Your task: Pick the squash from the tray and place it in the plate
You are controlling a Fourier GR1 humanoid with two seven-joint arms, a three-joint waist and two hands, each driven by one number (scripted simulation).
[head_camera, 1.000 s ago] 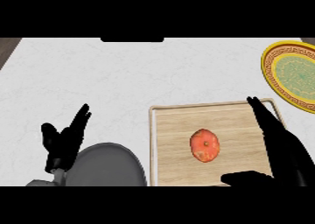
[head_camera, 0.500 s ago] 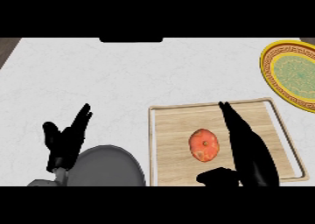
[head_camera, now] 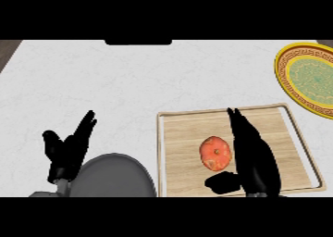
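Observation:
An orange squash (head_camera: 216, 153) lies on the wooden tray (head_camera: 189, 125) in the lower middle of the head view. My right hand (head_camera: 252, 155) is over the tray just right of the squash, fingers straight and pointing away, thumb (head_camera: 224, 182) below the squash; it is open and does not hold the squash. The yellow plate with a green patterned centre (head_camera: 311, 78) sits at the upper right, apart from the tray. My left hand (head_camera: 68, 149) rests open at the lower left, fingers up.
A white marble counter (head_camera: 128, 78) spreads around the tray. A dark strip (head_camera: 138, 42) lies at the counter's far edge. A grey rounded forearm part (head_camera: 114, 178) shows at the bottom left, beside the tray.
My right hand has moved left across the tray, from its right edge to right beside the squash. The left hand and the squash have stayed put.

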